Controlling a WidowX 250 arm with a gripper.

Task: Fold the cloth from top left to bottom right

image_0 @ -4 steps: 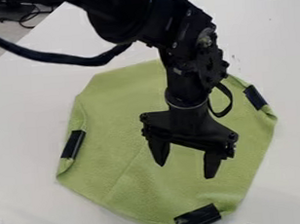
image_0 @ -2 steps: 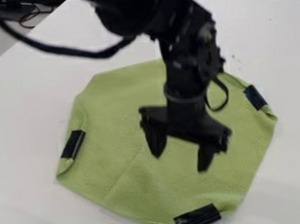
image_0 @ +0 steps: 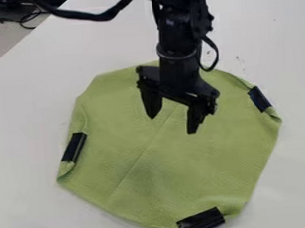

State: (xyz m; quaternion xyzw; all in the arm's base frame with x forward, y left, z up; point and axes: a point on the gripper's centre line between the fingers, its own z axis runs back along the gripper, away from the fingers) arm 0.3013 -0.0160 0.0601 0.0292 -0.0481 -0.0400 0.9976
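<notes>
White table (image_0: 29,111) carries the spread green cloth (image_0: 180,173); above its upper part hangs the end effector (image_0: 172,123), fingers wide apart, empty. Best pinch the top-left edge shallowly.

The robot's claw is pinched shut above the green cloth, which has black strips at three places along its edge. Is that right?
Not quite: the gripper is open, not shut. The camera view shows its two fingers standing well apart above the green cloth, which does have black strips at three places along its edge.
</notes>
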